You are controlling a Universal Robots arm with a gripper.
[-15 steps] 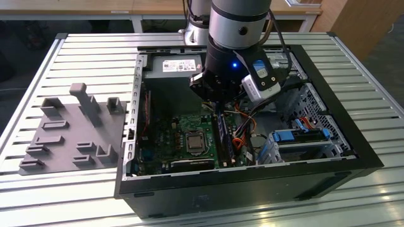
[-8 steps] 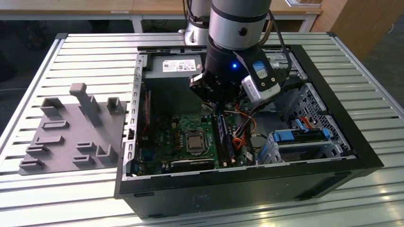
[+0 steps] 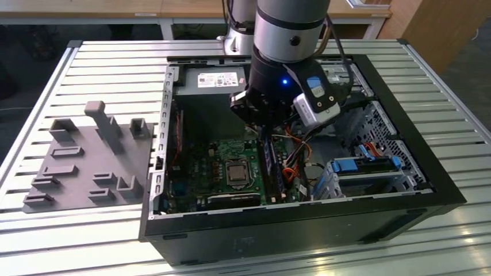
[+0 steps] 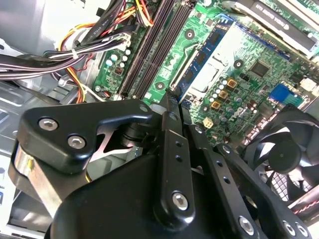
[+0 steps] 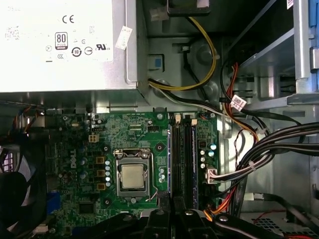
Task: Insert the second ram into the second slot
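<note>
The black two-finger gripper was pinched narrow on the thin dark-blue second ram with black chips. The stick stood edge-on over the long black slots by the green motherboard's cable-side edge. It probably wanted an even, straight-down press, kept upright.

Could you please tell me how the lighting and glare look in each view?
Exterior view: the slatted table is evenly lit, the computer case interior shaded under the arm. First wrist view: the power supply face is glaringly bright; the fan corner is dark. Second wrist view: the gripper is dark, with highlights on its screws.
</note>
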